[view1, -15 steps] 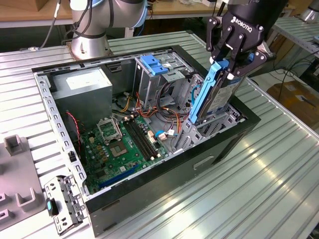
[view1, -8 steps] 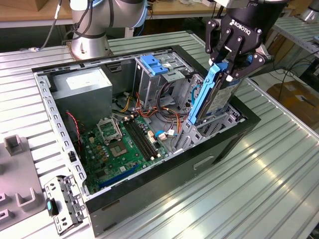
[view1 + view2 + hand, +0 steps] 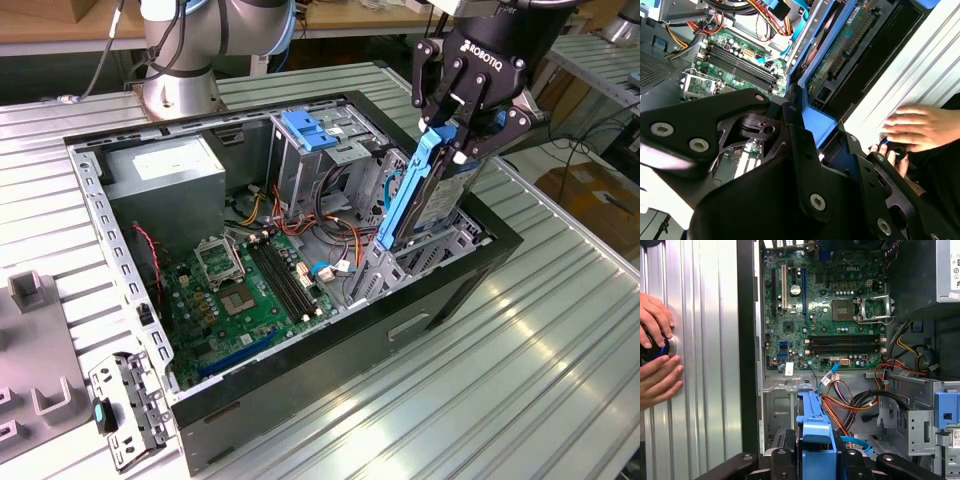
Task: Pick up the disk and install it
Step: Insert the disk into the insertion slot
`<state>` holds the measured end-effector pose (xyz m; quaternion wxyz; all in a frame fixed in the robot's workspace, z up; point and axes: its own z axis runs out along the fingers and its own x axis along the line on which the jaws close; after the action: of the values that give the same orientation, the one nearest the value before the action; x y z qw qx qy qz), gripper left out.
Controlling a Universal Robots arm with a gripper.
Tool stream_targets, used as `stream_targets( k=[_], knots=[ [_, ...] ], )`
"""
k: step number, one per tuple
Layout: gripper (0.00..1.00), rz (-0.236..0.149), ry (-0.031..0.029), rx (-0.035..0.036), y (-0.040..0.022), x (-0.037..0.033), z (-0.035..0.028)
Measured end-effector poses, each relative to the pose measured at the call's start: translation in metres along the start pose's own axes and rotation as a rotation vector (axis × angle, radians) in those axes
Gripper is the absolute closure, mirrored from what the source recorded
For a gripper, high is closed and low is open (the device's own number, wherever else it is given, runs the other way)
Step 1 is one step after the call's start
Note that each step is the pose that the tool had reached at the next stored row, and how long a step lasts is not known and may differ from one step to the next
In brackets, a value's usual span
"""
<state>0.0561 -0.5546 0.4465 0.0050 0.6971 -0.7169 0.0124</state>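
Ribbed metal counter [image 3: 560, 330] carries open computer case [image 3: 300, 400]; we see gripper [image 3: 462, 132] clamped on disk [image 3: 428, 195] top end, long axis sloping steeply down from gripper, lower end at drive bay [image 3: 430, 262] mouth directly beneath

Silver, blue-railed disk [image 3: 425, 195]; black gripper [image 3: 455, 138]; green motherboard [image 3: 250, 295]; ribbed silver table [image 3: 520, 345]

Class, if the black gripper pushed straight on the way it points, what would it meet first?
Most likely the grey metal drive bay just beneath the blue-railed silver disk held by the gripper; exact depth is unclear.
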Motion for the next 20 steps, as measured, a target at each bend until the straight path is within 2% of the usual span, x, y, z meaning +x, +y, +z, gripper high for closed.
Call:
stream_targets(
  k=[8,9,15,20],
  knots=[
    [0.62,0.000,-0.0001,0.0000,0.0000,0.0000,0.0006],
    [0.55,0.000,-0.0006,0.0003,0.0000,0.0000,0.0033],
    [0.57,-0.004,-0.0001,0.0004,0.0001,0.0007,0.0157],
    [0.88,-0.012,-0.0002,0.0005,0.0002,0.0028,0.0273]
  ],
)
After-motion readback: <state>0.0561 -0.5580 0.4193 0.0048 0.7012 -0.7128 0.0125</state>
